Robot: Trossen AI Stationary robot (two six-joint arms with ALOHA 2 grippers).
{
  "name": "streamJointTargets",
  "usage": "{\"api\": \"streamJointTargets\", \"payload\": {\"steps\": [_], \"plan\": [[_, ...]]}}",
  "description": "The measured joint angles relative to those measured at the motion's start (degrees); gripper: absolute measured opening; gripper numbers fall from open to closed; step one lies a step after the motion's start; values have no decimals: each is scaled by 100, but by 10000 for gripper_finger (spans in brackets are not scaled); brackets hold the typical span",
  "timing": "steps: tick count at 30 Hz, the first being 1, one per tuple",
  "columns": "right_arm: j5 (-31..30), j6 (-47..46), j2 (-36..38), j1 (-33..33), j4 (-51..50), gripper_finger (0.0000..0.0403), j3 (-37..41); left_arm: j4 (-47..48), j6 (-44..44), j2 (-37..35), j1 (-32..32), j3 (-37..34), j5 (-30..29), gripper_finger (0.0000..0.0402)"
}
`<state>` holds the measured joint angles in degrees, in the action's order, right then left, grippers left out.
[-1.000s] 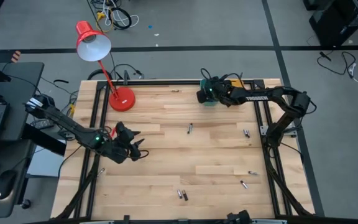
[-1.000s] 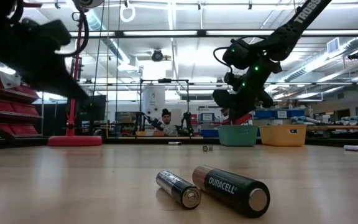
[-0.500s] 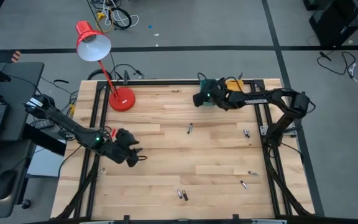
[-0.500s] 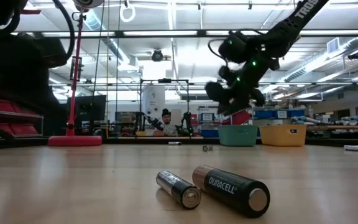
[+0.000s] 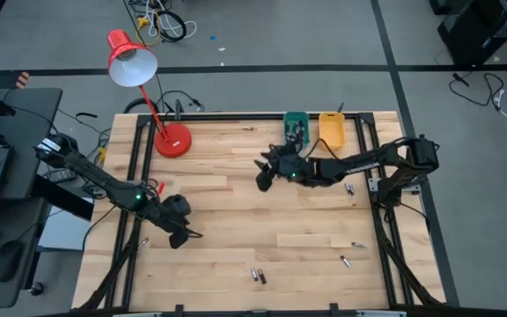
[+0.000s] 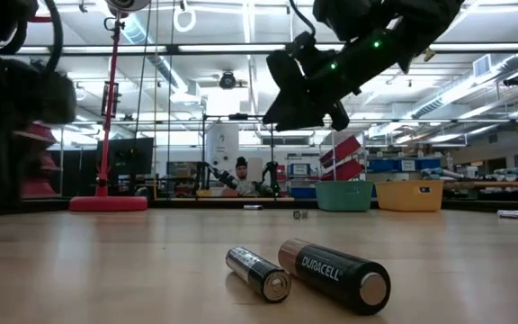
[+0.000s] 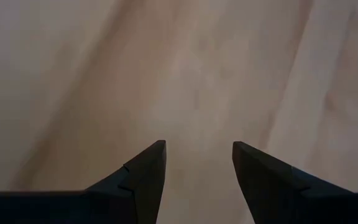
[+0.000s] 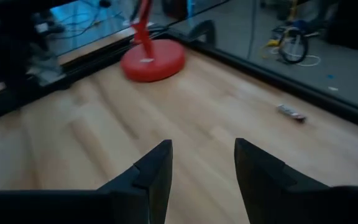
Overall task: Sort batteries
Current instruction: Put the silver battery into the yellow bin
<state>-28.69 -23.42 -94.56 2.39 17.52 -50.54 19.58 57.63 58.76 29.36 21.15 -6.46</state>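
Right gripper (image 5: 262, 174): fingers apart, nothing held, raised above mid-table. One battery (image 5: 268, 182) lies just beside it on the table (image 5: 236, 211); the green bin (image 5: 296, 129) and yellow bin (image 5: 331, 128) sit behind it. Left gripper (image 7: 197, 163): fingers spread, empty, low over bare wood. Two batteries (image 5: 257, 275) lie well apart from both.

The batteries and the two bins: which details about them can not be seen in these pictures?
- Green bin contents: high view, too small to count or identify.
- Yellow bin inside: low view shows only its outer wall.
- Far batteries: high view, too small to tell sizes.
- Table under left gripper: left wrist view, blurred.
- Battery near the lamp base: right wrist view, blurred.
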Motion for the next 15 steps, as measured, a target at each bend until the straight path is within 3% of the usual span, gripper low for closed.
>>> {"api": "streamJointTargets", "payload": {"steps": [3,6,10,15], "plan": [[-18,-6,0,-310,-5,158,0,375,518,0,50,2,869,202],[-71,-37,0,-597,-3,158,0,1040,1099,0,280,2,1381,201],[-366,-37,0,-931,-6,157,0,1772,1883,-14,609,37,1656,187],[-487,44,0,-1163,-1,157,0,1897,2401,-11,821,28,1662,162]]}}
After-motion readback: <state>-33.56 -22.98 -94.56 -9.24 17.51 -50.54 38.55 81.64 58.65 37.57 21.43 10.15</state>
